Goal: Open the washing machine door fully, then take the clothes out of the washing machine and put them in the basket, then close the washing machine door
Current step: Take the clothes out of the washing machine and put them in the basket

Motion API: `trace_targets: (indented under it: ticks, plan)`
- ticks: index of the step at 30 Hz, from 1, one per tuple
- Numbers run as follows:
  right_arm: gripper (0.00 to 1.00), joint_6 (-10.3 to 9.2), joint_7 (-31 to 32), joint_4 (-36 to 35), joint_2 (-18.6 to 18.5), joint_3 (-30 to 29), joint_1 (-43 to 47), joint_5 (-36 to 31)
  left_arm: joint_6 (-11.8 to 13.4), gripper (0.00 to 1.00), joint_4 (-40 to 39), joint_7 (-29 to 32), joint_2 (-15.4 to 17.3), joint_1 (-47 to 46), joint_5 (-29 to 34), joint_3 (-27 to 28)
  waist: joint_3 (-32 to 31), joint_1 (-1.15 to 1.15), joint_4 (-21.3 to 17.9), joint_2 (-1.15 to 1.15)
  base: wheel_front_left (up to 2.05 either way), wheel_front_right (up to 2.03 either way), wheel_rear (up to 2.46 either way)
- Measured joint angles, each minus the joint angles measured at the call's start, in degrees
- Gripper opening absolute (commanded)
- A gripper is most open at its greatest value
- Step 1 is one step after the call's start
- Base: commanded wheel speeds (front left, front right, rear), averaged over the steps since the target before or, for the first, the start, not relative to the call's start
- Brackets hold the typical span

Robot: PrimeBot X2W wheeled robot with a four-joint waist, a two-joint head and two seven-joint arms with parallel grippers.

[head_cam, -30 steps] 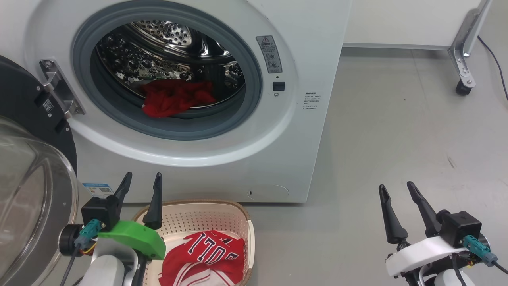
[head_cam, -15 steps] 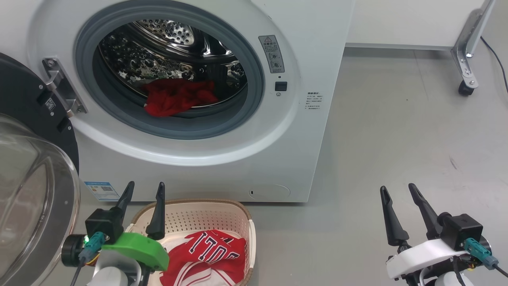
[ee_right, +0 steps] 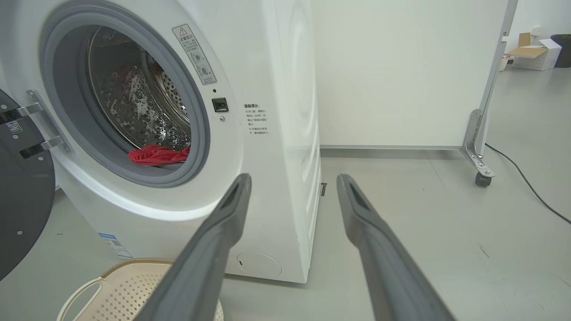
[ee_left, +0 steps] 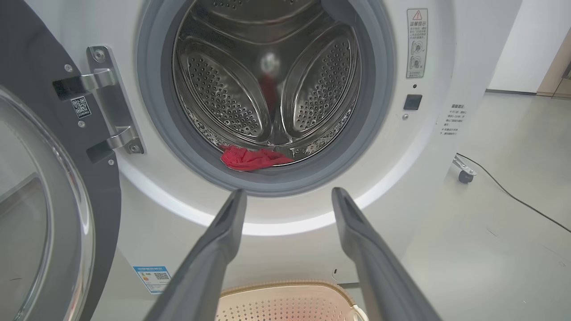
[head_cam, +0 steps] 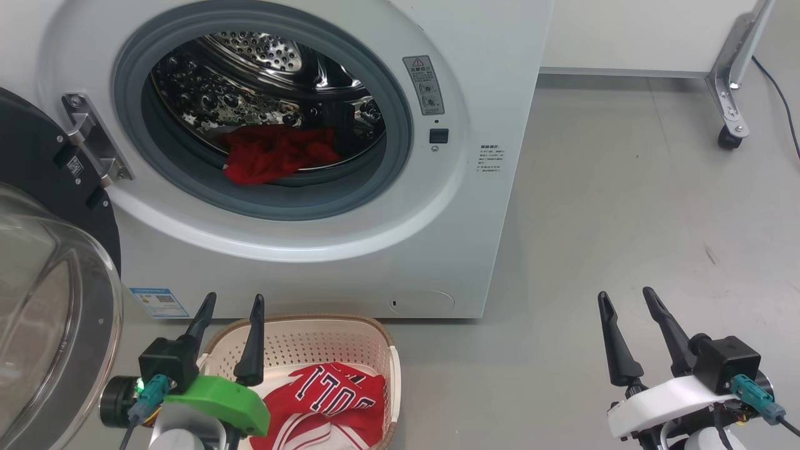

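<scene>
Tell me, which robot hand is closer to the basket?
Left. The left gripper hangs just above the basket, at its left edge; the right gripper is far to its right, above the floor.

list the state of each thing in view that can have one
washing machine door, swung open
washing machine, open, not yet emptied
plain red garment, lying inside the washing machine
basket, upright, partly filled
jersey, in the basket
left gripper, open, empty
right gripper, open, empty
</scene>
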Motion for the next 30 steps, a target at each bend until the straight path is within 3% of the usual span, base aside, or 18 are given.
trace_targets:
  ticks: [30]
  plan:
    - [1.0, -0.41, 0.0, -0.7, 0.1, 0.4, 0.3, 0.1, 0.3, 1.0, -1.9, 0.0, 0.0, 1.2, 1.0, -0.6, 0.3, 0.0, -0.6, 0.0, 0.0, 0.0, 0.0]
